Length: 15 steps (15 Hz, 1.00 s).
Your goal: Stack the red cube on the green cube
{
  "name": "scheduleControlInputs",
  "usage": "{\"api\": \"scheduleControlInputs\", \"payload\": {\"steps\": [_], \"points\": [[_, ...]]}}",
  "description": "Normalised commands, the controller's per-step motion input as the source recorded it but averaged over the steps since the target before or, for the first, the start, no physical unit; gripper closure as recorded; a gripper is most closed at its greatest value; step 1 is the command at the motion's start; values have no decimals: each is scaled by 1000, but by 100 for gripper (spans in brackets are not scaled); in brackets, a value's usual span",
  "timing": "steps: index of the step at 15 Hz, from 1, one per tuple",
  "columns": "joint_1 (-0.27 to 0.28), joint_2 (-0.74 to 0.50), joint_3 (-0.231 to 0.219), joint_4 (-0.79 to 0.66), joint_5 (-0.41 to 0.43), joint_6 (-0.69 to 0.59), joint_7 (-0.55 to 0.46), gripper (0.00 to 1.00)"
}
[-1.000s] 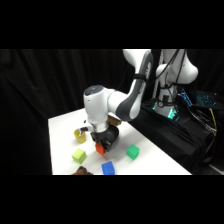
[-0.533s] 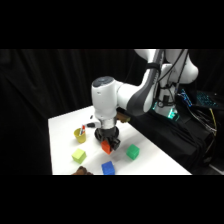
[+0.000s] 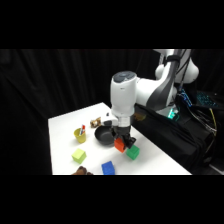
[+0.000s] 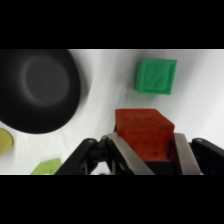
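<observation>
The gripper [image 4: 145, 150] clamps the red cube [image 4: 144, 134] on two opposite faces, carried just left of the green cube [image 3: 132, 153] on the table [image 3: 65, 130]. Judged rigid, light; flat side faces suit the grasp.

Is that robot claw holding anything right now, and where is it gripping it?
Yes: the gripper holds the small orange-red cube, its two fingers pressed on opposite side faces.

The gripper's fingers [image 4: 182, 155] are covering the red cube's [image 4: 144, 131] lower sides in the wrist view; the black bowl [image 4: 40, 90] is running off the left edge; a brown thing [image 3: 82, 171] at the side view's bottom is staying too blurred to tell.
</observation>
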Motion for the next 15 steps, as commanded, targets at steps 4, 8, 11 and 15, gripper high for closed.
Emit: {"api": "scheduleControlInputs", "payload": {"steps": [4, 8, 11, 15], "points": [[49, -301, 47, -320, -136, 101, 209, 74], [9, -253, 40, -295, -101, 170, 152, 74], [-13, -233, 34, -291, -72, 223, 117, 74], [-36, -149, 38, -246, -29, 277, 62, 74]]}}
